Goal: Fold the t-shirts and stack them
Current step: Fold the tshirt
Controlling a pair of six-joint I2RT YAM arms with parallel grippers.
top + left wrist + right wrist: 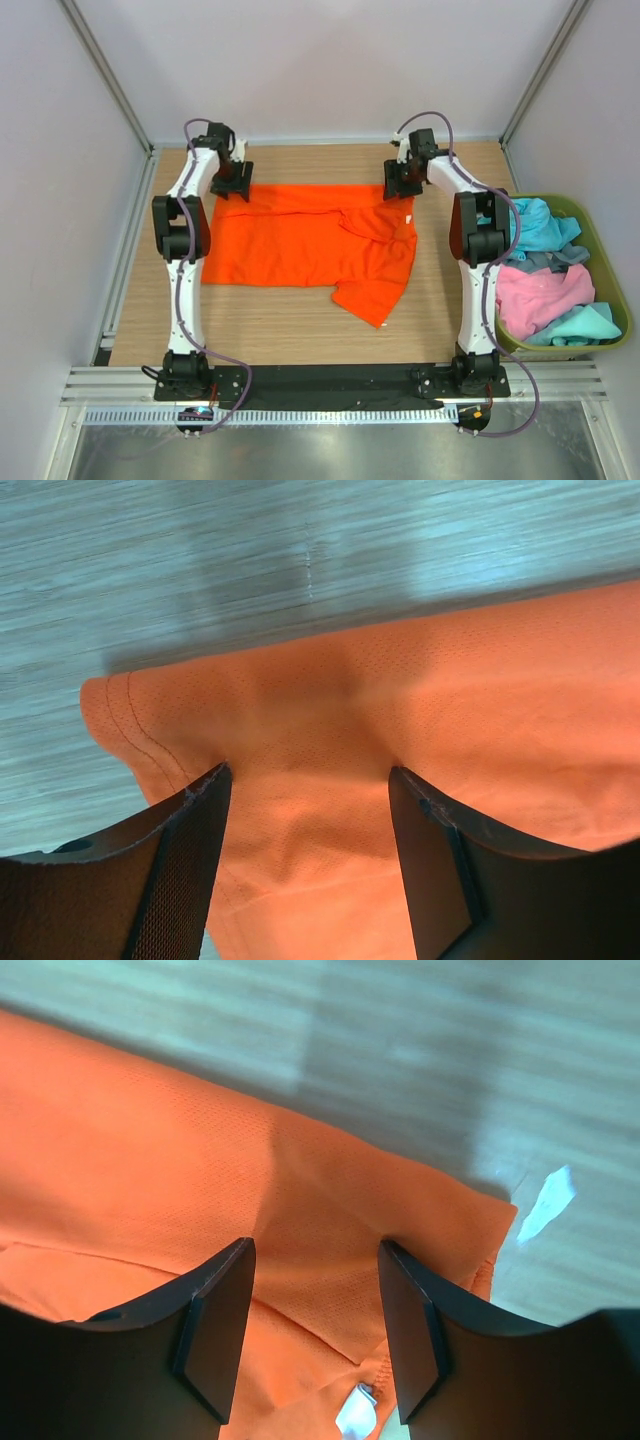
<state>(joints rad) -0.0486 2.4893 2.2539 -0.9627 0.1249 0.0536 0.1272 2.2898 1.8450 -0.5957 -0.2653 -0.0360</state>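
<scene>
Your bright orange t-shirt [300, 240] lies spread on the pale wood-grain counter [300, 330], its far edge running almost straight from your left fingers [190, 860] to your right fingers [220, 1320]. Both pairs stand apart, with nothing clamped. Each pair's dark, blunt tips are planted on the cloth at a far corner, with a band of orange showing between them.

Between the left fingers the fabric is a fine pin-hole mesh knit, and a double line of stitching follows the rounded hem corner just outside the left-hand finger. Between the right fingers a soft crease runs across the cloth, and a folded layer edge shows below it. A small white scrap [548, 1200] sits just beside the shirt's corner, outside the right-hand finger.

On the near side of the right fingers one section hangs lower than the rest, ending in a slanted point.

Well to the right of the right fingers, an olive-green plastic bin [600, 235] holds a crumpled turquoise t-shirt [540, 225], a pink t-shirt [540, 295] and a grey t-shirt [555, 260].
</scene>
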